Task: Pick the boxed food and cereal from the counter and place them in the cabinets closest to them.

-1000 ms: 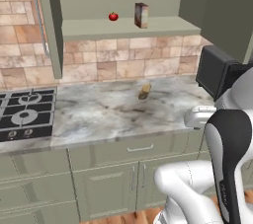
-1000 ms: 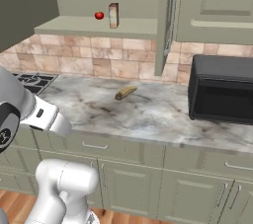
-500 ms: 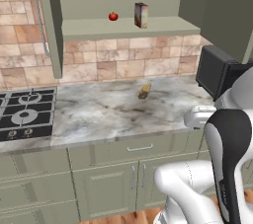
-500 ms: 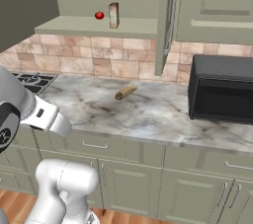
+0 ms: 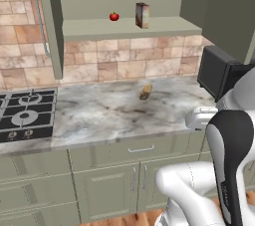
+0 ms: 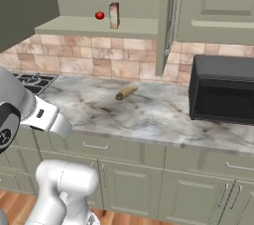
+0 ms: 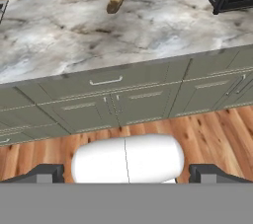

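Counter (image 5: 99,115) front edge clear; end effector (image 7: 126,172) open.

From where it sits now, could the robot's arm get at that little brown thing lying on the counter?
Probably yes: the brown item lies alone on the counter, nothing stands around it, and the open tool hangs back above the floor.

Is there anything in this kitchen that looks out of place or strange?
One small thing: a brown, oblong item lies on its side on the marble counter, apart from everything else. The open cabinet holds a box standing upright beside a tomato. Nothing looks spilled or damaged.
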